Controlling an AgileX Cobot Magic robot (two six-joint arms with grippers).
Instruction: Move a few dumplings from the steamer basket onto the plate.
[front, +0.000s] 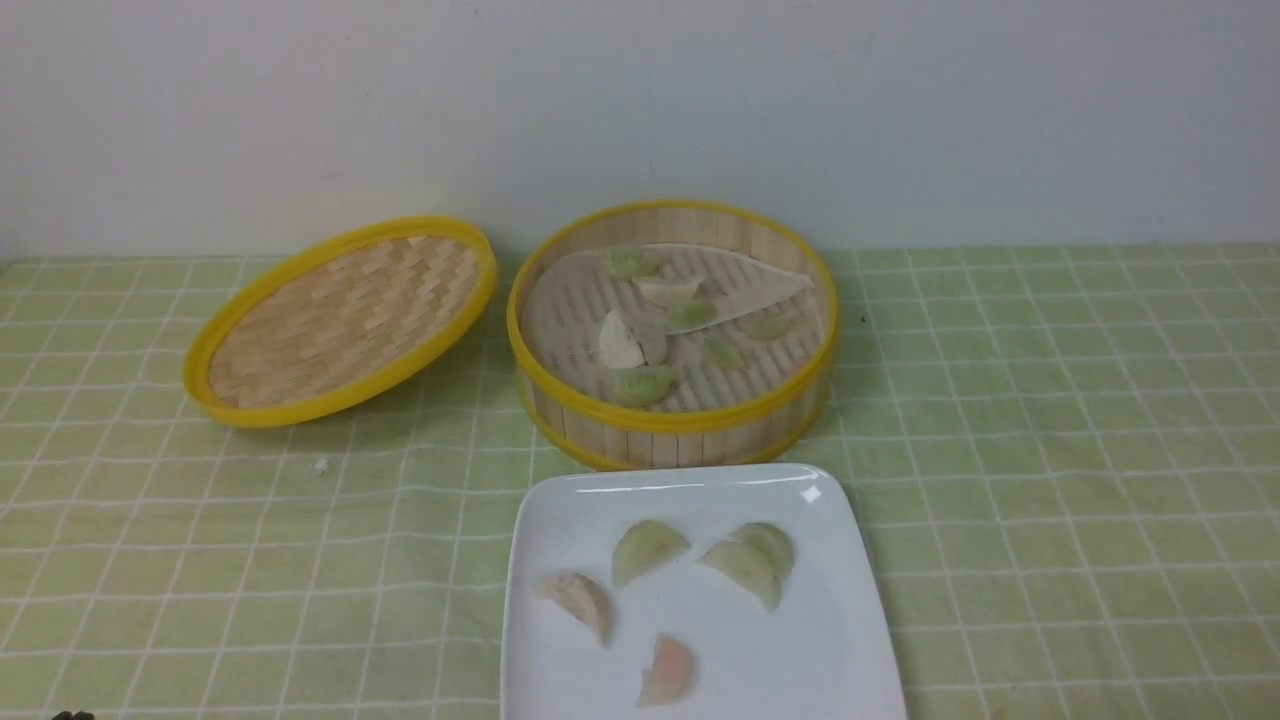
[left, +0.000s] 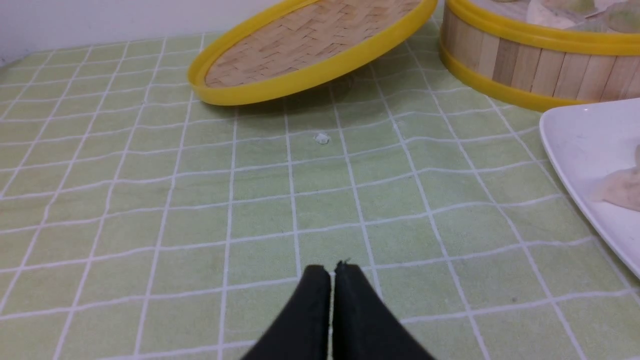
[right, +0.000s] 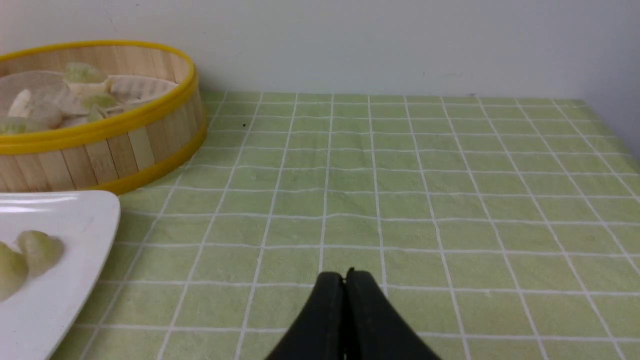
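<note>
Both pincers, left pincer (left: 332, 267) and right pincer (right: 345, 275), are pressed together (empty), well apart from the plate (front: 850, 640) of dumplings (front: 648, 548); steamer basket (front: 670, 425) stands behind it.

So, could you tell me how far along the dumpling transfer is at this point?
Several dumplings already lie on the plate, so the job looks largely done. Nothing is in hand: the left gripper and right gripper are shut and empty. More remain in the steamer basket, optional at most.

I see a table under a green checked cloth (front: 1050, 450). The steamer basket (front: 672, 425) sits on it, the plate (front: 700, 640) just before it, the woven lid (front: 340, 322) tilted beside its left, a white crumb (front: 320, 465) nearby.
</note>
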